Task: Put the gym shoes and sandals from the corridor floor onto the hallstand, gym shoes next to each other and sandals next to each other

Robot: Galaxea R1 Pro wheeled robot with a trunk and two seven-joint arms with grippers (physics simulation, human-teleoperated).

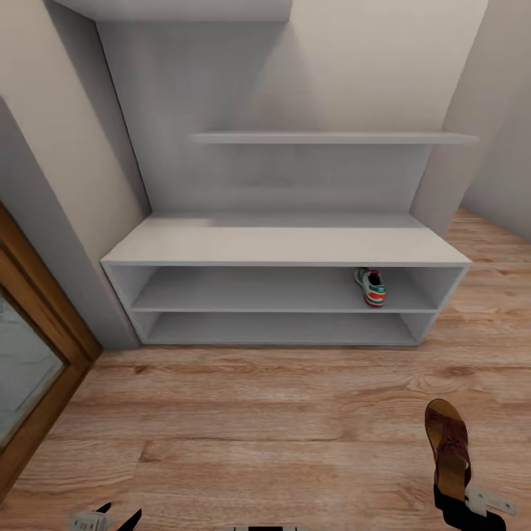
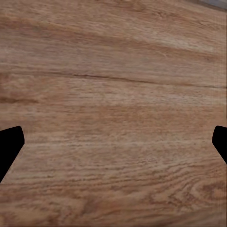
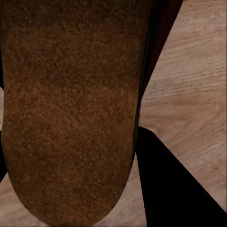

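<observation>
No legible writing, brand or label anywhere in these views.

Hallstand (image 1: 280, 243): pale grey, matte, flat-panelled, set against the wall. Low bench top, two open shelf tiers beneath it, two stepped wall shelves above. Edges square and plain.

One gym shoe (image 1: 370, 286) sits on the upper open tier, toward the right end of the hallstand. Cream-white upper with green and red patches; the detail is too small to make out stripes or a tongue label.

Corridor floor (image 1: 258, 413): light brown wood-plank laminate, long wavy grain, darker knots and plank seams. The left wrist view shows the same grain close up.

One sandal (image 1: 448, 442) is at the lower right of the head view, held up by the right tool (image 1: 472, 505), toe end pointing toward the hallstand. Dark reddish-brown wide strap, tan footbed, rounded toe. In the right wrist view its sole (image 3: 71, 109) is a coarse, grainy dark brown surface with a rounded end, and a black finger (image 3: 175, 189) lies against its edge. Right tool is clamped on this sandal.

Left tool (image 1: 116, 514): two black fingertips at the lower edge of the head view, spread apart with nothing between them, above bare floor. In the left wrist view the fingertips (image 2: 9, 146) sit wide apart.

Wood-framed glass panel (image 1: 29, 369) at far left.
</observation>
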